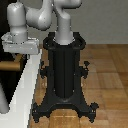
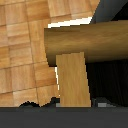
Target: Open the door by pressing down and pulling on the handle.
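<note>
Item 1: door (image 1: 20, 87), pale frame edge at the exterior view's left. Item 2: handle (image 2: 75, 75), brass lever filling the wrist view, right under the pincer (image 1: 19, 55). I cannot tell the pincer's spread. Step in hand, I judge: reaching. Next: press down, then pull.

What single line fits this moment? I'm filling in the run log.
phase: at handle | gripper: by handle, grip state unclear | door: opening not discernible
</note>
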